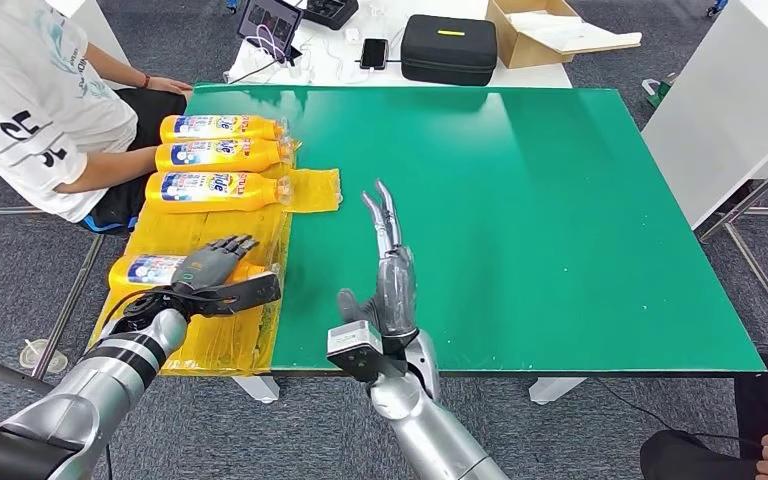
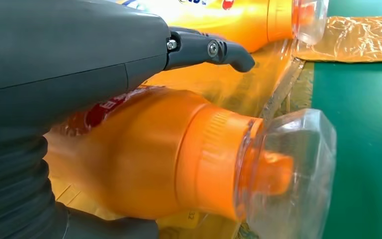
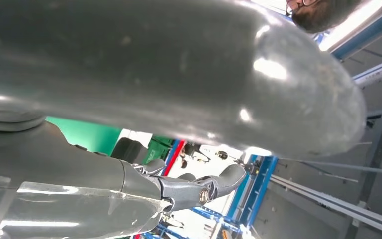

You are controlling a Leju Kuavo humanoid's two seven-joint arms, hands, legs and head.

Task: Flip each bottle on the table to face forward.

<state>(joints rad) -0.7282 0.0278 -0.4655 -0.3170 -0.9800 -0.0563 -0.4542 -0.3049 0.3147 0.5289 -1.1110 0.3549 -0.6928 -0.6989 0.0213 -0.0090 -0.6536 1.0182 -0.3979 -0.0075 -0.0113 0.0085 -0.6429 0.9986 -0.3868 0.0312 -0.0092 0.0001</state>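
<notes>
Four yellow-orange bottles lie on a yellow film point(image 1: 315, 188) along the left side of the green table point(image 1: 520, 220). Three lie side by side at the back: bottle point(image 1: 220, 127), bottle point(image 1: 218, 155), bottle point(image 1: 212, 188). The nearest bottle point(image 1: 148, 269) point(image 2: 149, 154) lies with its clear cap point(image 2: 288, 174) toward the table's middle. My left hand point(image 1: 222, 272) point(image 2: 69, 55) straddles its neck, thumb on the near side; one dark finger point(image 2: 214, 50) stands off the bottle. My right hand point(image 1: 392, 275) hovers over the table's front, fingers straight, holding nothing.
A person point(image 1: 40, 100) sits at the table's left, close to the back bottles. Beyond the far edge stand a black case point(image 1: 450, 48), a cardboard box point(image 1: 550, 30), a phone point(image 1: 374, 52) and a tablet point(image 1: 268, 20). A white table point(image 1: 720, 110) stands at right.
</notes>
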